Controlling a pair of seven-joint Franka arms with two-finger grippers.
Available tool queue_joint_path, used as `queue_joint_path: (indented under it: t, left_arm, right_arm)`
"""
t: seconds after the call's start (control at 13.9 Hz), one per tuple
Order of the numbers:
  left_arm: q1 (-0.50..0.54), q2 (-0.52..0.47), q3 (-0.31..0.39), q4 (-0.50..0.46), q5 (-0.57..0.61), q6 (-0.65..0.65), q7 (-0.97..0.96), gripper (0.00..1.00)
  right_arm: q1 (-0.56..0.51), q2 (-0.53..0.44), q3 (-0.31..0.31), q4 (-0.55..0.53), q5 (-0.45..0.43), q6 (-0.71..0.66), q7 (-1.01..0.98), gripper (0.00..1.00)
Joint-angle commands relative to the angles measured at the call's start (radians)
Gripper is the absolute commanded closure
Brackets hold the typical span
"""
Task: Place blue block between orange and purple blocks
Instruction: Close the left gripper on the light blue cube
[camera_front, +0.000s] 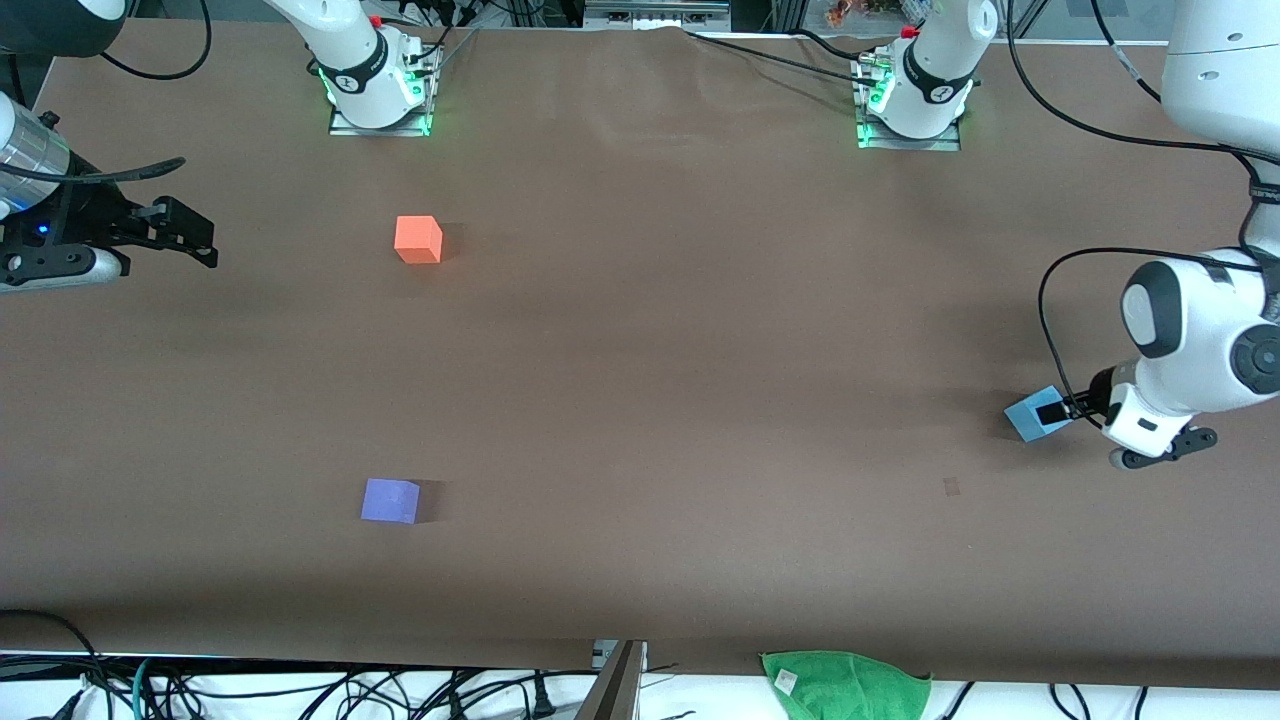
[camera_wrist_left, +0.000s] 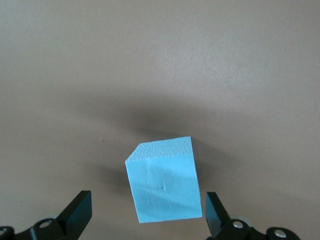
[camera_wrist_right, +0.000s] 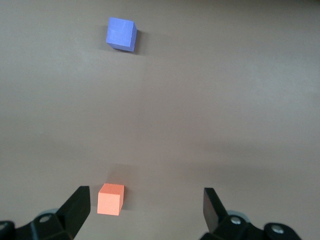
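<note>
Brown matting covers the worktop (camera_front: 640, 330), on which three cubes are seen. At the left arm's end, the blue block (camera_front: 1030, 415) is bracketed by the left gripper (camera_front: 1052, 412), whose fingers (camera_wrist_left: 75, 212) are spread wide with a gap on each side of the cube in the left wrist view; whether the block rests flat or slightly tilted cannot be told. Toward the right arm's end, the orange block (camera_front: 418, 239) is set well apart from the purple block (camera_front: 390, 500), which lies nearer the front camera. The right gripper (camera_front: 190, 235) is held waiting above that end, its fingers (camera_wrist_right: 75, 210) spread wide.
</note>
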Motion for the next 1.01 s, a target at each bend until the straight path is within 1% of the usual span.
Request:
queue_joint_path:
  t: [0.0, 0.14, 0.36, 0.43, 0.94]
  left_arm:
    - [-0.032, -0.067, 0.018, -0.079, -0.024, 0.043, -0.062, 0.00]
    - [-0.038, -0.067, 0.023, -0.092, -0.031, 0.070, -0.089, 0.00]
    - [-0.038, -0.062, 0.027, -0.154, -0.031, 0.191, -0.089, 0.00]
    - [-0.038, -0.061, 0.028, -0.166, -0.031, 0.207, -0.089, 0.00]
    - [-0.038, -0.049, 0.037, -0.177, -0.032, 0.218, -0.090, 0.00]
  right_arm:
    - [-0.001, -0.004, -0.001, 0.007, -0.003, -0.008, 0.004, 0.00]
    - [-0.001, -0.004, -0.001, 0.007, -0.003, -0.008, 0.004, 0.00]
    - [-0.001, -0.004, -0.001, 0.007, -0.003, -0.008, 0.004, 0.00]
    - [-0.001, -0.004, -0.001, 0.007, -0.003, -0.008, 0.004, 0.00]
    - [-0.001, -0.004, -0.002, 0.007, -0.003, -0.008, 0.004, 0.00]
